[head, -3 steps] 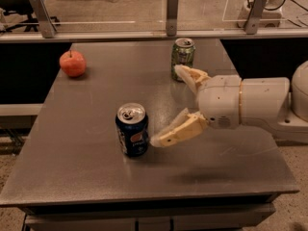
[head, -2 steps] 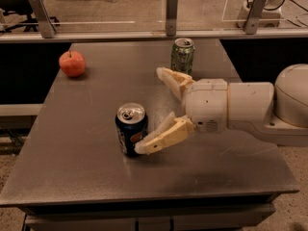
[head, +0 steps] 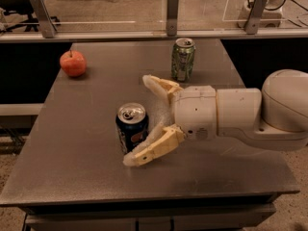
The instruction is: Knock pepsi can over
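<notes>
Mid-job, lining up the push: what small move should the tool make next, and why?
Probably drive the open tool a short way toward the picture's left, into the dark blue aluminium Pepsi can. The can stands upright between its spread fingers, with bare grey metal tabletop beyond it.

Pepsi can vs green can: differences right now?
Colour: the pepsi can is dark blue with a red-white-blue logo; the green can is green and silver. Place: the pepsi can stands nearer the camera, at the mouth of the open gripper; the green can stands apart near the far edge of the table. Shared: both upright, silver tops.
</notes>
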### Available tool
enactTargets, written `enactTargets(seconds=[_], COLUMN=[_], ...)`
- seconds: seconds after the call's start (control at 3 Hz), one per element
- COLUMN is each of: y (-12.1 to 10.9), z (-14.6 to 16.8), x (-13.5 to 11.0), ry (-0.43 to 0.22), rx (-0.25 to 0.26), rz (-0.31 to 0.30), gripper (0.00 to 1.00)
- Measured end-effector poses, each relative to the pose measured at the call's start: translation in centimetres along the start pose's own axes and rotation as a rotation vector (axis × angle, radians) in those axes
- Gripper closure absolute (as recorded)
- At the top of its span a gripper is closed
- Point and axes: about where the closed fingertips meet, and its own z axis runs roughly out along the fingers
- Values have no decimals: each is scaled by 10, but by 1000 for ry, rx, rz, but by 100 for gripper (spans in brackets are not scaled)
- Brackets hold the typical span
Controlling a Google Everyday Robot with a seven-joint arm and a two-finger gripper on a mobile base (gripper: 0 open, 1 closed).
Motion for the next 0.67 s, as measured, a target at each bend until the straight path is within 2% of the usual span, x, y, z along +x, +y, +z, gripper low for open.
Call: enactTargets(seconds=[0.33, 0.67], y=[2, -4], z=[-1, 5], x=[7, 24], ry=[-14, -55], rx=[-4, 2], rz=[36, 57], gripper=[0, 0])
